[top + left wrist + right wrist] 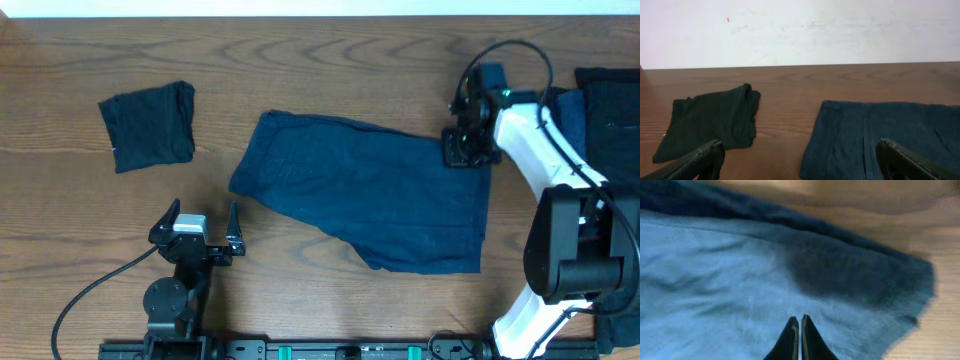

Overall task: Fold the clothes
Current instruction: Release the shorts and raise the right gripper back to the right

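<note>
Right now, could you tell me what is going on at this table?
Two robot arms are folding clothes. A navy garment lies spread flat in the middle of the table. The right gripper is shut at the garment's far right corner, fingertips down on the cloth; whether it has cloth pinched is unclear. The left gripper is open beside the garment's left end, holding nothing. A folded dark garment lies at far left, and more dark clothes lie at the right edge.
</note>
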